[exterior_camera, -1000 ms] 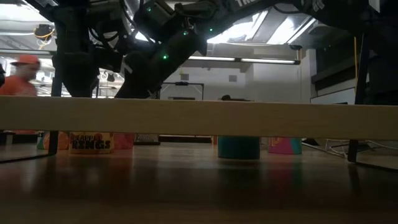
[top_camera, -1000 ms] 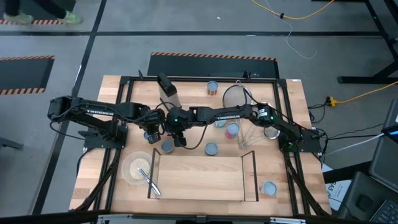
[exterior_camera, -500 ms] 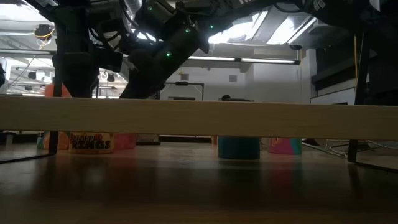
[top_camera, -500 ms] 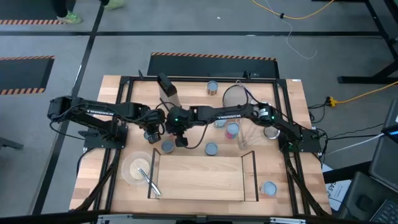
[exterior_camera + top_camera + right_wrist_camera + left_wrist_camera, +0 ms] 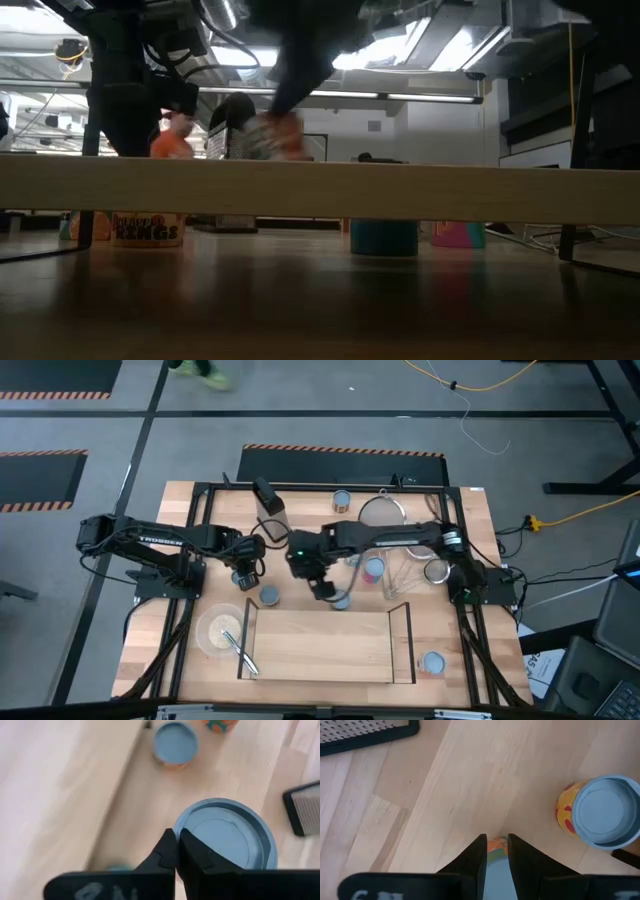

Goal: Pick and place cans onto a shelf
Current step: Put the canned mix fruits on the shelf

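Observation:
My right gripper (image 5: 322, 588) (image 5: 176, 842) is shut on a can (image 5: 225, 837) with a pale blue top. The can shows blurred above the shelf board in the low view (image 5: 270, 135). The gripper is just beyond the shelf (image 5: 320, 645), beside a teal can (image 5: 341, 602) standing on the table. My left gripper (image 5: 245, 575) (image 5: 495, 851) is at the table's left. Its fingers are nearly together over an orange-and-blue can (image 5: 496, 843). Another can (image 5: 268, 596) (image 5: 600, 812) stands upright by the shelf's left upright. My right gripper pinches the can's rim (image 5: 181, 832) at one side between its two fingers, which come from above. The can sits level below the fingertips with its top up. It is lifted above the height of the shelf board. My left gripper has a little of the can's blue top and orange side (image 5: 496, 843) in the narrow gap between its fingers, which come from above. The fingers hide the rest of the can and the place of contact.
More cans stand at the far edge (image 5: 341, 500), at mid-table (image 5: 372, 568) and at the near right (image 5: 432, 662). Three wire strainers (image 5: 380, 512) (image 5: 436, 572) lie on the right. A pale bowl with a utensil (image 5: 220, 630) sits left of the shelf.
My right gripper has gone toward the table's right edge, from beside the can at the shelf's left upright to beside the teal can. It has also risen, and its can now shows above the shelf board. A person has walked across behind the table.

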Available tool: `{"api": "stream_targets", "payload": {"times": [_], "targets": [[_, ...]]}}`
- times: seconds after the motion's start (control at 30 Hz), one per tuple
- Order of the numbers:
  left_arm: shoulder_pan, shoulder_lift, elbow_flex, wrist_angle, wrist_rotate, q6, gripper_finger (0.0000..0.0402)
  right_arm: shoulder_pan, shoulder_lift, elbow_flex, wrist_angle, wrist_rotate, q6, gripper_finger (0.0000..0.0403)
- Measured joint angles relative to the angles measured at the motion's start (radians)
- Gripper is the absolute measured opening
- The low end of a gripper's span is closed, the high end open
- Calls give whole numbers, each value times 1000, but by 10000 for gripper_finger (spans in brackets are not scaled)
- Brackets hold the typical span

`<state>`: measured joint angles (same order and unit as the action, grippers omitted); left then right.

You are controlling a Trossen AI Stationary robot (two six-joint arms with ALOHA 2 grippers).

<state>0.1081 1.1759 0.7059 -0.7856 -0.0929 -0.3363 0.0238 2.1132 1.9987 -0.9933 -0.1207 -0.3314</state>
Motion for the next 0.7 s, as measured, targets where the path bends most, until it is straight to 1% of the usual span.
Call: {"api": "stream_targets", "payload": {"times": [0.2, 0.27, 0.37, 0.47, 0.53, 0.7], "targets": [[0, 0, 0, 5, 0, 0, 70, 112, -158, 2, -162, -5, 104, 9], [0, 0, 0, 12, 0, 0, 70, 163, -204, 0, -193, -5, 124, 8], [0, 0, 0, 13, 0, 0, 70, 250, -270, -37, -190, -4, 174, 8], [0, 0, 0, 13, 0, 0, 70, 339, -316, -105, -168, -4, 249, 9], [0, 0, 0, 15, 0, 0, 70, 399, -340, -169, -126, 31, 304, 10], [0, 0, 0, 19, 0, 0, 70, 526, -374, -371, 85, 134, 431, 8]]}}
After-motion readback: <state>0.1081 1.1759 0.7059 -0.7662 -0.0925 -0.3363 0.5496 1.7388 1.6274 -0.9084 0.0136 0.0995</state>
